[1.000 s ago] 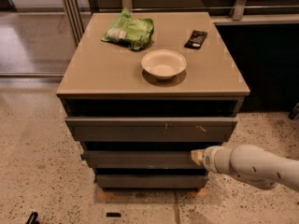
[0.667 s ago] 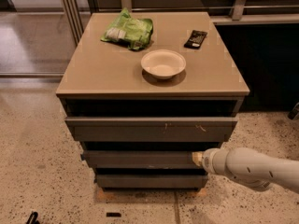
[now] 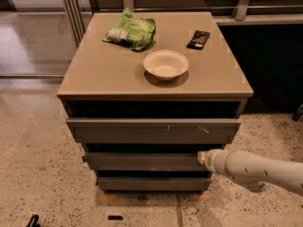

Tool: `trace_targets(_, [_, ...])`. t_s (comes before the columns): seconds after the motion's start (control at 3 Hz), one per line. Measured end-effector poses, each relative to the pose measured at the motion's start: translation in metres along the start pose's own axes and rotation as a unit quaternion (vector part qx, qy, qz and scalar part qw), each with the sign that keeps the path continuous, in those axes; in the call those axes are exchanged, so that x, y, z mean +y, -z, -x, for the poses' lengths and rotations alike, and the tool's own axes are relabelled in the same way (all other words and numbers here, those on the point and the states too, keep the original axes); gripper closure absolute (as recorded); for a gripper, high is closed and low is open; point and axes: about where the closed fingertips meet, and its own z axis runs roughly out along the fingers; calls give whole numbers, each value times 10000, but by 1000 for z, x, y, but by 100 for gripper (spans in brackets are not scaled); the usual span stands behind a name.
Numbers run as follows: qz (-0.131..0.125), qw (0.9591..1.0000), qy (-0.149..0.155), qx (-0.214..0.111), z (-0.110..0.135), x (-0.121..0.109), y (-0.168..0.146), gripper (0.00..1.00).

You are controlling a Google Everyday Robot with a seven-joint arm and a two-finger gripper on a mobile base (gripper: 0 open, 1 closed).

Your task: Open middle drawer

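The middle drawer [image 3: 142,161] is a plain dark grey front, second of three in the cabinet below the tan top [image 3: 99,74]. It sits between the wider top front with pale scratch marks [image 3: 154,130] and the short lowest front [image 3: 151,183]. My gripper [image 3: 202,158] comes in from the right on a white arm [image 3: 255,169] and touches the right end of the middle drawer's front, at its upper edge.
On the cabinet top lie a green snack bag [image 3: 130,30], a white bowl [image 3: 165,64] and a dark bar packet [image 3: 199,39]. A dark cabinet [image 3: 270,65] stands to the right. Speckled floor [image 3: 33,160] surrounds the base.
The arm has shifted slightly to the right and its tip stays at the right end of the middle drawer. The drawer fronts look unchanged.
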Motion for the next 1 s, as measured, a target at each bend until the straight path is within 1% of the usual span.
trace_targets(0.33, [-52,10000,35,-50,26,-9,-30,100])
trace_targets(0.67, [-55,10000,37,-52,27,-10,-30,100])
trace_targets(1.0, [-263,9995,-163,22,16,-20,-43,100])
